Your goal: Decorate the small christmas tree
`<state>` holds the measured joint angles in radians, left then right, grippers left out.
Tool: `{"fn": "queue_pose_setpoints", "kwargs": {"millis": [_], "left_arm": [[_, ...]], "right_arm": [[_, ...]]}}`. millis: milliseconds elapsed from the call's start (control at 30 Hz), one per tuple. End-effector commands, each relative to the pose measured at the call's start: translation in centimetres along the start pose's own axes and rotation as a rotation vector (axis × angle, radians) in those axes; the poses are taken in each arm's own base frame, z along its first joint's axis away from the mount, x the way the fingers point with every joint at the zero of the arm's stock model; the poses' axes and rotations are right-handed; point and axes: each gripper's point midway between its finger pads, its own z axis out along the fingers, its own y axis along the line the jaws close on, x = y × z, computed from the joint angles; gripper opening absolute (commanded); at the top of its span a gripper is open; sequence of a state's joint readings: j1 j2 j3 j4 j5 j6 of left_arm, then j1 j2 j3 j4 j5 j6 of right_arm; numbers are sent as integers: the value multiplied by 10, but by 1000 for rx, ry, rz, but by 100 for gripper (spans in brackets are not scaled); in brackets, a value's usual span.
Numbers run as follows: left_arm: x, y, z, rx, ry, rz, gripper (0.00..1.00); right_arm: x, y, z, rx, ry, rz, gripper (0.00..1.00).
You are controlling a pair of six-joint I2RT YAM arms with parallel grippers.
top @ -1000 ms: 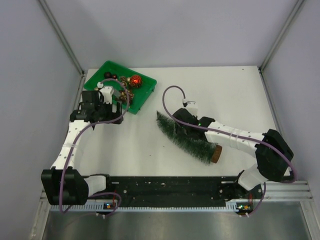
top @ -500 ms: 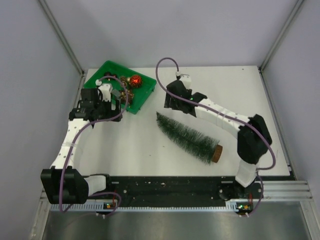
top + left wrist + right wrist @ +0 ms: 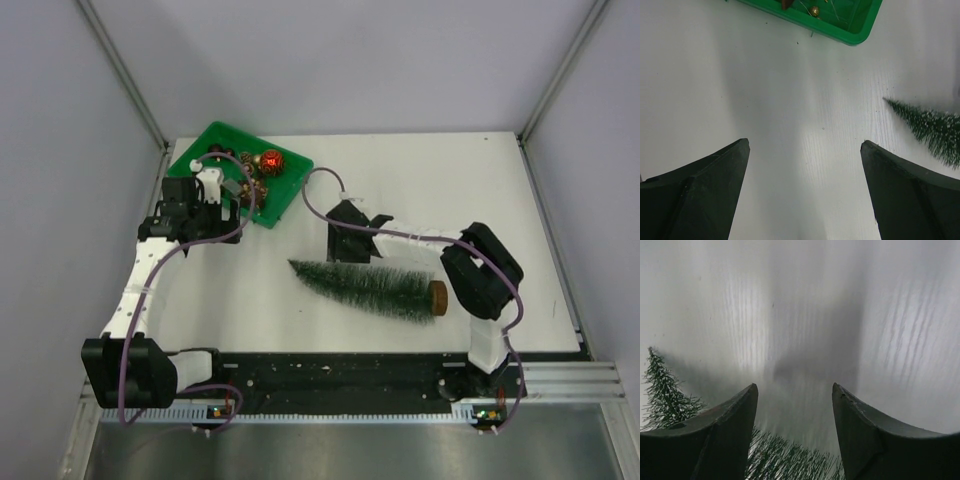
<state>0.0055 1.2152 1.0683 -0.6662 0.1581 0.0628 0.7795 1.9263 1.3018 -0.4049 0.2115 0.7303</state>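
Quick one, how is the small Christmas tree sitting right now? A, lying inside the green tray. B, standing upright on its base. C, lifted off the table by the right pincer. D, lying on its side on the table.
D: the small christmas tree lies flat on the white table, outside the green tray, and the right pincer is open with nothing in it.

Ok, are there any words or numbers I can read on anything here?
None. No words, numbers or labels can be read on the small christmas tree, the green tray or the white table. The ornaments in the tray are too small to show any writing.
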Motion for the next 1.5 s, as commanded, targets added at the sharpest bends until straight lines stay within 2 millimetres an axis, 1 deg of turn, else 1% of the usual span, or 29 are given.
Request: {"fn": "queue_pose_setpoints", "kwargs": {"millis": [0, 33, 100, 133, 200, 233, 267, 333, 367, 400, 433, 467, 533, 567, 600, 667, 800, 933, 1067, 1133, 1233, 1333, 1400, 1467], "left_arm": [[-29, 3, -13, -27, -94, 23, 99], [-29, 4, -14, -29, -95, 23, 99], [-29, 4, -14, -30, -97, 23, 99], [-29, 4, -14, -30, -95, 21, 99], [-30, 4, -15, -33, -97, 16, 99], [-30, 4, -15, -30, -95, 15, 99], [-30, 3, -16, -27, -97, 15, 99], [-30, 2, -16, -22, -95, 14, 99], [-29, 1, -15, -16, -90, 14, 99], [-28, 1, -15, -14, -89, 10, 99], [-28, 1, -14, -14, -86, 10, 99], [-26, 0, -13, -10, -80, 7, 99], [-24, -1, -11, -5, -70, 4, 99], [-23, -1, -10, -5, -67, 5, 99], [-22, 0, -11, -6, -65, 3, 99], [-22, 0, -10, -5, -62, 3, 99], [-22, -2, -12, 7, -58, 2, 99], [-22, -4, -16, 10, -64, 8, 99], [-23, -4, -19, 10, -73, 14, 99], [-23, -5, -19, 11, -73, 14, 99], [-23, -5, -18, 15, -75, 3, 99], [-24, -6, -17, 18, -72, -1, 99], [-23, -5, -17, 12, -66, -2, 99], [-21, -4, -17, 8, -61, 3, 99]], "right_arm": [[-3, 38, -37, -174, -35, 36, 61], [-5, 36, -38, -167, -42, 34, 61], [-22, 34, -44, -152, -82, 31, 63], [-35, 34, -45, -151, -101, 40, 63], [-66, 38, -52, -165, -136, 58, 64], [-84, 45, -55, -181, -164, 67, 65], [-109, 56, -62, -208, -205, 77, 66], [-136, 72, -61, -244, -238, 89, 69], [-140, 78, -48, -250, -227, 94, 70], [-150, 90, -47, -280, -238, 100, 70], [-158, 100, -42, -303, -247, 108, 71], [-156, 107, -25, -313, -229, 115, 72], [-164, 122, -11, -344, -237, 135, 73], [-164, 125, 1, -341, -233, 147, 73], [-167, 129, 8, -342, -235, 159, 73], [-168, 130, 28, -326, -230, 174, 73], [-172, 133, 52, -302, -243, 199, 73], [-175, 135, 65, -299, -266, 226, 73], [-182, 146, 60, -352, -294, 251, 72], [-185, 150, 61, -347, -315, 249, 72], [-186, 152, 72, -329, -316, 252, 71], [-181, 146, 89, -278, -309, 261, 65], [-175, 132, 99, -213, -303, 253, 60], [-170, 118, 103, -144, -310, 238, 56]]}}
